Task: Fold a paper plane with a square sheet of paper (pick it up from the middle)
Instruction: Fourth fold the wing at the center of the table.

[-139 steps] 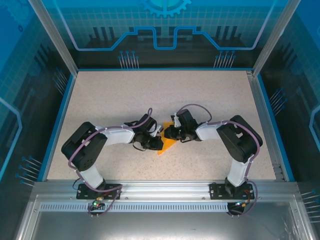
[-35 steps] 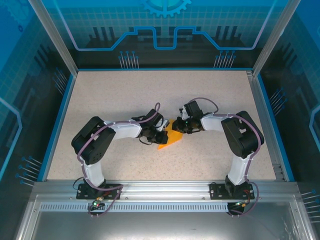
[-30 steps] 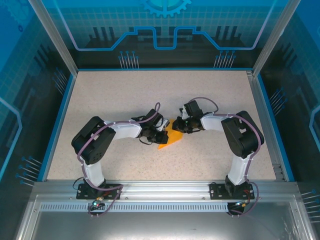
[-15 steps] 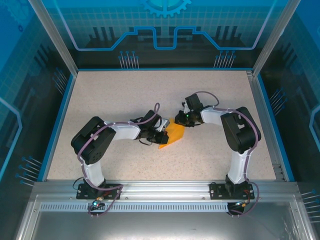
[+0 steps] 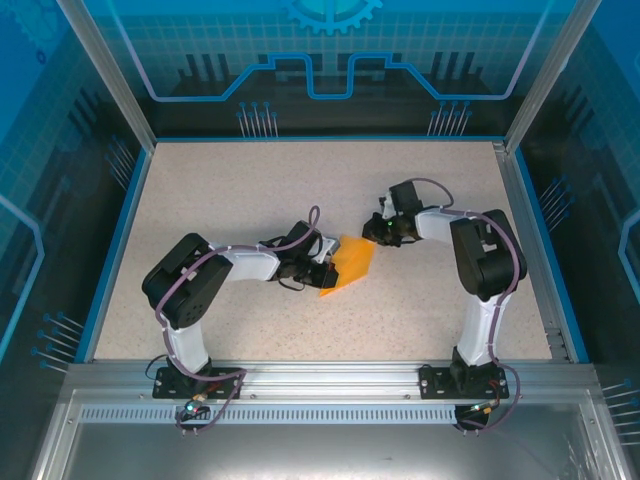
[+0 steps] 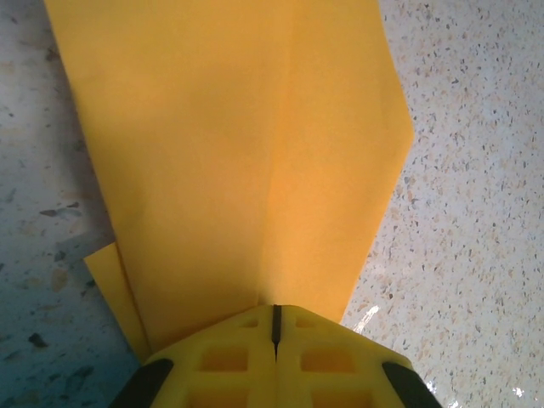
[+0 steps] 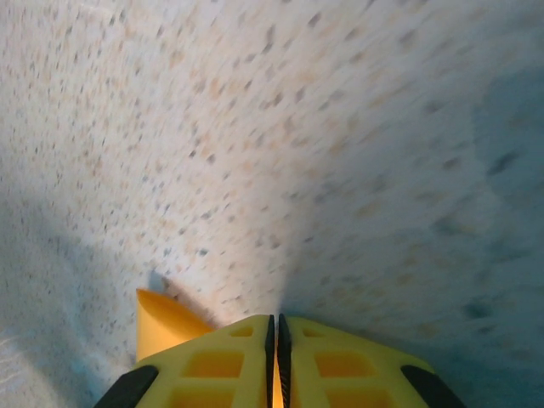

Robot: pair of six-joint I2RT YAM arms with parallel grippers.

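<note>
The folded orange sheet (image 5: pixel 350 264) sat mid-worktop (image 5: pixel 250 190). The left tool (image 5: pixel 322 272) was clamped on its 9 o'clock edge and the right tool (image 5: pixel 378 234) was beside its 2 o'clock corner, with bare surface all round.

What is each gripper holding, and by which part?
Only the left gripper holds the paper. The left gripper pinches its end at the centre crease; the right gripper holds nothing, near a corner.

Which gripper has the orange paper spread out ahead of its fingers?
The left gripper: the folded paper fans out ahead of its shut fingertips. The right gripper has just a small orange corner beside its own.
</note>
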